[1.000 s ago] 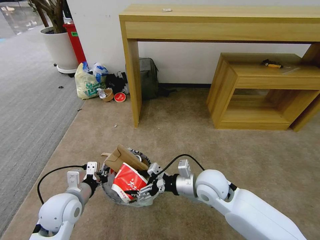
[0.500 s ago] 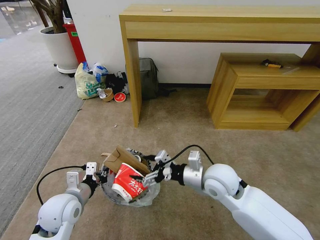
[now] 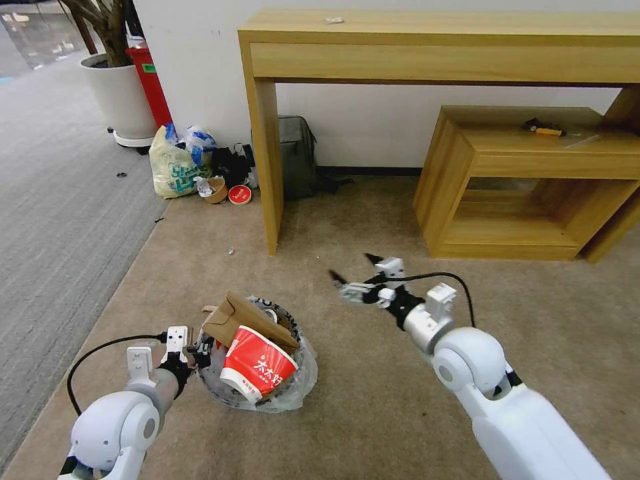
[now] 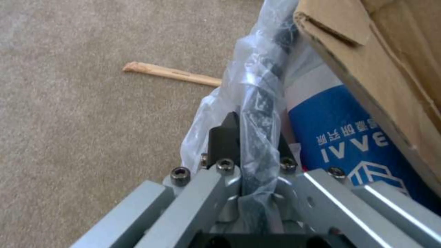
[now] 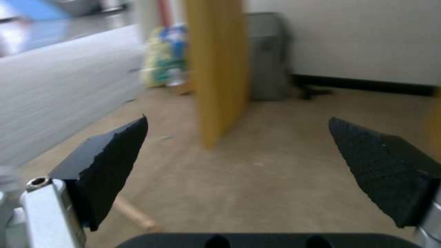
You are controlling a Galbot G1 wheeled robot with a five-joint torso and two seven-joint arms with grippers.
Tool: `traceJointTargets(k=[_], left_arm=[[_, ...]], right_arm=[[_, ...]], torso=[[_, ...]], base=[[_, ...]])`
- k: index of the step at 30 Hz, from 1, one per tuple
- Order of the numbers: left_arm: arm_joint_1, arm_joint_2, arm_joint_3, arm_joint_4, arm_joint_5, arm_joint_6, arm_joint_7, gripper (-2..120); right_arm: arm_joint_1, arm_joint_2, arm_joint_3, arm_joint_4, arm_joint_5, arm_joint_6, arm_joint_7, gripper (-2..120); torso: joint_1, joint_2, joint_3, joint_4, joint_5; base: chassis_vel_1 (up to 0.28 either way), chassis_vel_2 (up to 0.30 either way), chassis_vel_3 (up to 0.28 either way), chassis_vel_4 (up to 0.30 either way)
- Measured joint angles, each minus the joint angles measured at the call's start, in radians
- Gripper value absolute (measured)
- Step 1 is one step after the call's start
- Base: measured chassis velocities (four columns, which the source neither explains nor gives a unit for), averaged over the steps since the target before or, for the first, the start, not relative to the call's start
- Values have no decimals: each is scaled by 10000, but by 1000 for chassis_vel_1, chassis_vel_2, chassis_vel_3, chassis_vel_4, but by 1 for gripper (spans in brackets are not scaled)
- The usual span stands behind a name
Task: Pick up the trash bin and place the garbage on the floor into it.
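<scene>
Judging progress, you have the trash bin (image 3: 257,373) on the floor (image 3: 373,413) nearly full: red cup (image 3: 257,365), cardboard scrap (image 3: 243,319), blue cup (image 4: 358,137) inside its crinkly liner. Left gripper (image 4: 250,137) jaws pinch the rim; right gripper (image 3: 353,275) hovers, jaws spread, empty. A stick (image 4: 172,73) lies beside the bin.

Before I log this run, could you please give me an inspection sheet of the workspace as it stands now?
Surface: beige carpet floor.
Job's things: trash bin on the floor, holding a red cup, blue cup and cardboard; wooden stick on the carpet beside the bin.
Clutter: shopping bag, backpack by the wall.
Grippers: left gripper shut on the bin's rim; right gripper open, empty, raised away from the bin.
Cables: black cable looped at each wrist.
Surroundings: wooden table, low shelf, potted plant.
</scene>
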Motion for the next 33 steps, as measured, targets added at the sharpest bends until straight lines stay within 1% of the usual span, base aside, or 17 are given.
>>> traceJointTargets(k=[1, 3, 4, 7, 16, 24, 33], left_arm=[[0, 0, 0, 0, 0, 0, 0, 0], [36, -7, -32, -38, 7, -10, 6, 0], [36, -7, -32, -38, 7, -10, 6, 0], [104, -10, -74, -95, 14, -19, 23, 0], [228, -50, -112, -251, 43, -45, 39, 0], [307, -57, -191, -355, 47, -61, 62, 0], [366, -50, -207, -461, 46, -76, 98, 0]], right_arm=[[0, 0, 0, 0, 0, 0, 0, 100], [-462, 457, 834, -215, -546, 364, -73, 100], [-462, 457, 834, -215, -546, 364, -73, 100], [-939, 757, 1503, -214, -793, 582, -223, 100], [-1117, 740, 1625, 87, -810, 528, -268, 100], [-1354, 875, 1470, 301, -1138, 393, -377, 100], [-1552, 902, 1441, 572, -1314, 221, -534, 100]], torso=[[0, 0, 0, 0, 0], [0, 1, 0, -2, -3], [0, 1, 0, -2, -3], [0, 1, 0, -2, -2], [0, 0, -1, 0, -3], [0, 1, 0, 0, -3], [-1, 1, -1, 0, -3]], base=[[0, 0, 0, 0], [0, 0, 0, 0], [0, 0, 0, 0], [0, 0, 0, 0], [0, 0, 0, 0], [0, 0, 0, 0], [59, 60, -62, -52]])
